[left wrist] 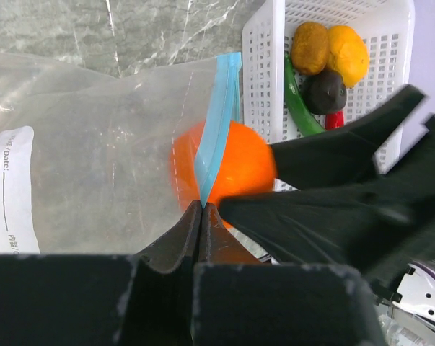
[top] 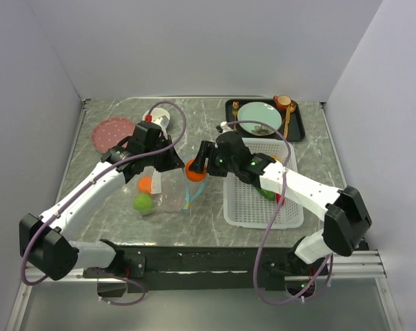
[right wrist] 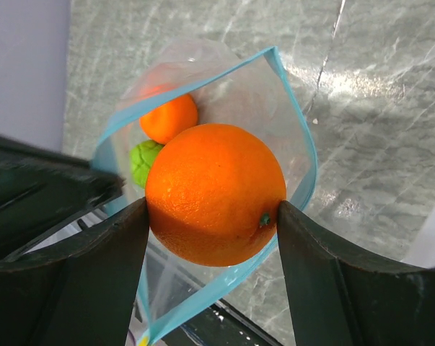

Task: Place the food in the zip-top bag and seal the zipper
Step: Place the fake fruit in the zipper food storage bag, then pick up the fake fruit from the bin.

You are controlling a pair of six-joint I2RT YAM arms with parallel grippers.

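My right gripper (right wrist: 211, 209) is shut on a large orange (right wrist: 214, 193) and holds it at the open mouth of the clear zip-top bag (right wrist: 260, 94). Inside the bag lie a smaller orange (right wrist: 169, 118) and a green apple (right wrist: 146, 163). My left gripper (left wrist: 202, 207) is shut on the bag's teal-blue zipper strip (left wrist: 218, 122) and holds the mouth up. In the top view the orange (top: 194, 170) hangs between both grippers. The yellow-brown fruit (left wrist: 309, 47), a yellow-orange fruit (left wrist: 348, 53), the dark round one (left wrist: 325, 91), the green pepper (left wrist: 298, 102) and the red chili (left wrist: 334, 120) lie in the white basket (left wrist: 263, 79).
The white mesh basket (top: 243, 205) stands right of the bag. A black tray (top: 297, 131) with a teal bowl, cup and cutlery sits at the back right. A pink plate (top: 112, 132) lies at the back left, with a white cup (top: 159, 121) beside it.
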